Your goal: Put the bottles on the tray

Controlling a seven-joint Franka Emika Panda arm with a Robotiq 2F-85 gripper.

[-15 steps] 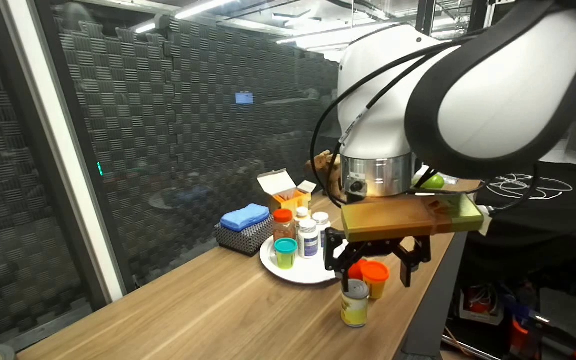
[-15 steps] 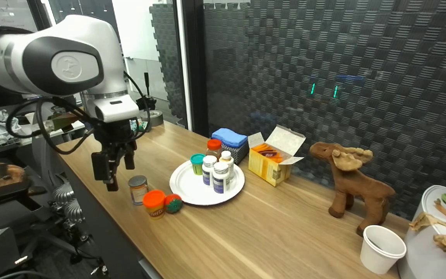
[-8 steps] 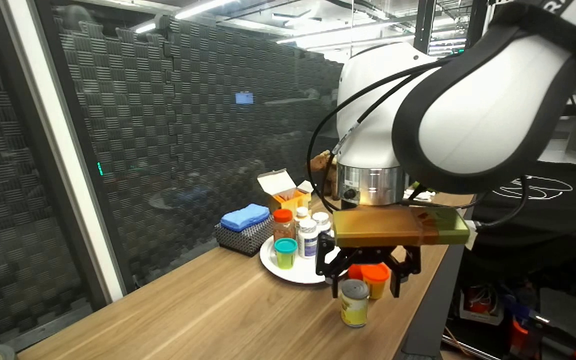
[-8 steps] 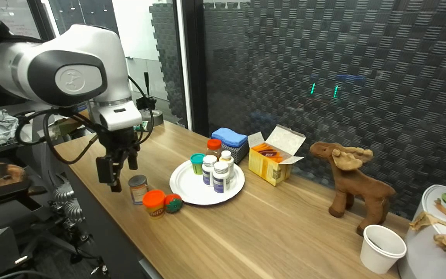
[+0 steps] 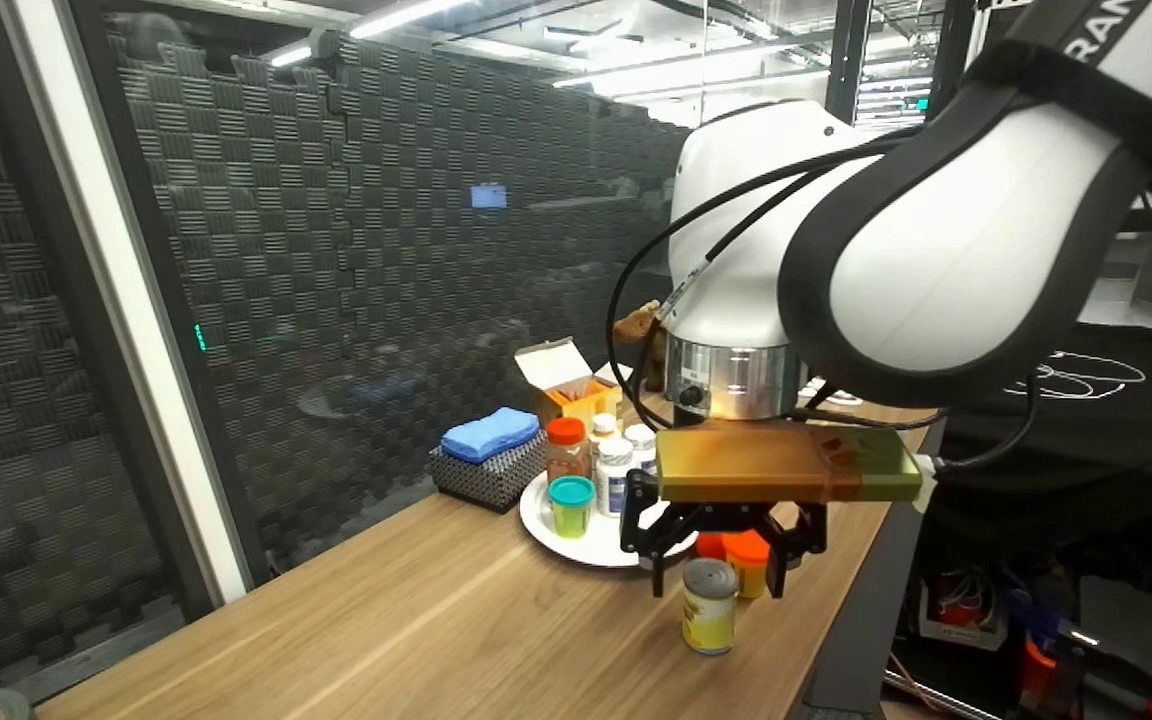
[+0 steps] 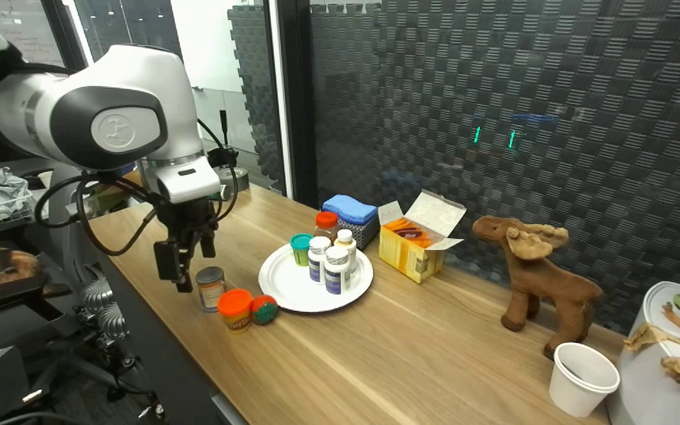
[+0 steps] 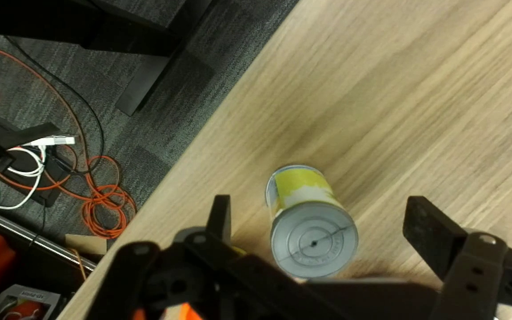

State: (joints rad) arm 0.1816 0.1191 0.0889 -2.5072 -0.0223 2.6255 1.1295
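Lying on the brown wooden counter [image 6: 411,354] is a round white tray [image 6: 287,289]. A black, two-fingered hand [image 5: 717,589] is hanging, spread wide. Round, white plastic bottles [image 6: 337,273] are standing on the tray, and a round, orange-lidded tub [image 6: 236,311] is standing near it.

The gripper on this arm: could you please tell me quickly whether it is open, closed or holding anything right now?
Gripper: open, holding nothing; the upright grey-topped can stands ungripped.
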